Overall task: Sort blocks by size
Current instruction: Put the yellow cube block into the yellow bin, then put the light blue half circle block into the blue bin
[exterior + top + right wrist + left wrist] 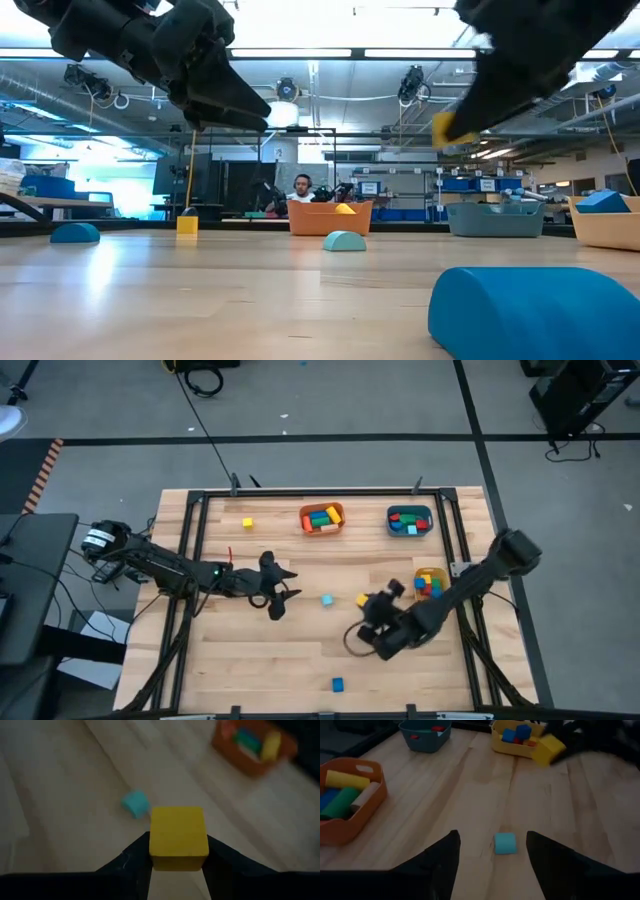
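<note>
**Right gripper carries a yellow cube; left gripper hangs spread short of a light blue block**

The left gripper (275,595) sits left of the table's middle with its jaws spread wide and nothing between them. In the left wrist view its dark fingers (440,865) frame a small light blue block (505,843) that lies on the wood ahead of them, apart from both. The left arm reaches in from the table's left edge, stretched nearly level across the boards, and in the low view its gripper hangs clear above the surface.

Right of that block, the right gripper (378,607) is clamped on a yellow cube (179,838); the right wrist view shows a finger pressed against each side of it. In the low view the cube is lifted well off the table. The right arm comes in from the table's right edge, angled toward the middle, wrist bent down.

Along the far edge stand an orange bin (322,518) and a teal bin (410,521), each holding blocks, and a yellow bin (430,582) with blocks sits near the right arm. A single yellow block (247,522) lies left of the orange bin, and a blue block (337,684) lies near the front edge.
</note>
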